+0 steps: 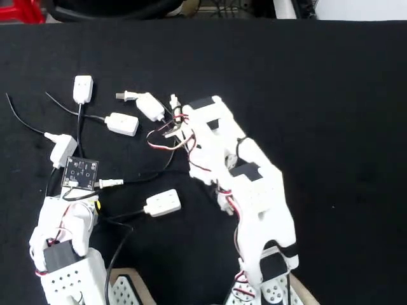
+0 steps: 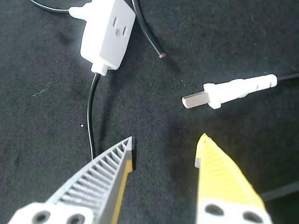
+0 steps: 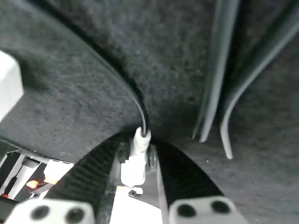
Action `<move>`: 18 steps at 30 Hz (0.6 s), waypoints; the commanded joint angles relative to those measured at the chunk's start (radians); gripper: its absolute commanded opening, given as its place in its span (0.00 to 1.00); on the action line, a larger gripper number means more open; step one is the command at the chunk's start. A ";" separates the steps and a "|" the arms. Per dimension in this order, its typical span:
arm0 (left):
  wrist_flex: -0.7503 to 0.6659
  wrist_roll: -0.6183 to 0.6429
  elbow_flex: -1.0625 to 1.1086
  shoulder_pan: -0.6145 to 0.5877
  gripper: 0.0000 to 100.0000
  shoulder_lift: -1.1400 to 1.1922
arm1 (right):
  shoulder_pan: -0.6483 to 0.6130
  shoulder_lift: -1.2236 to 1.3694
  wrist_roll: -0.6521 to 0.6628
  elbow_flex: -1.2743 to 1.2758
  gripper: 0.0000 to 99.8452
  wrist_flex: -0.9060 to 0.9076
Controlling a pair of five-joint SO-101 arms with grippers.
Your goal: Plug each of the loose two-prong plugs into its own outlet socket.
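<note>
Just now my right claw (image 3: 137,142) pinches a small white plug (image 3: 133,170), its black cord (image 3: 112,79) running ahead across the counter (image 3: 163,56). My left claw (image 2: 167,138) gapes wide just short of a loose plug (image 2: 229,91), an outlet socket (image 2: 105,32) beyond; I should close squarely on that plug's body, prongs level toward the slots.

We place everything by the loose plug (image 1: 109,183). The left gripper (image 2: 164,141) sits just before it, slightly left. The left socket (image 1: 62,147) lies behind-left and the near socket (image 1: 163,203) before-right. The far socket (image 1: 122,123) lies straight behind. The right gripper (image 3: 139,140), clamping a second plug (image 3: 132,170), is to the right.
</note>
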 commanded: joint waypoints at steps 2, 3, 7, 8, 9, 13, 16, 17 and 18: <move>0.003 -0.006 0.019 0.012 0.22 -0.011 | -0.002 0.004 0.002 -0.012 0.09 0.029; 0.003 -0.006 0.019 0.012 0.22 -0.011 | -0.005 0.004 0.002 0.001 0.11 0.029; 0.003 -0.006 0.019 0.012 0.22 -0.011 | 0.000 -0.002 0.002 0.027 0.16 0.029; 0.003 -0.006 0.019 0.012 0.22 -0.011 | 0.002 -0.002 0.002 0.027 0.16 0.029; 0.003 -0.006 0.019 0.012 0.22 -0.011 | 0.002 -0.002 0.002 0.028 0.16 0.031; 0.003 -0.006 0.019 0.012 0.22 -0.011 | -0.005 -0.002 0.000 0.030 0.16 0.031; 0.003 -0.006 0.019 0.012 0.22 -0.011 | 0.002 -0.005 -0.002 0.030 0.16 0.032; 0.003 -0.006 0.019 0.012 0.22 -0.011 | 0.003 -0.010 -0.002 0.033 0.16 0.032; 0.003 -0.006 0.019 0.012 0.22 -0.011 | 0.008 -0.021 0.000 0.047 0.16 0.032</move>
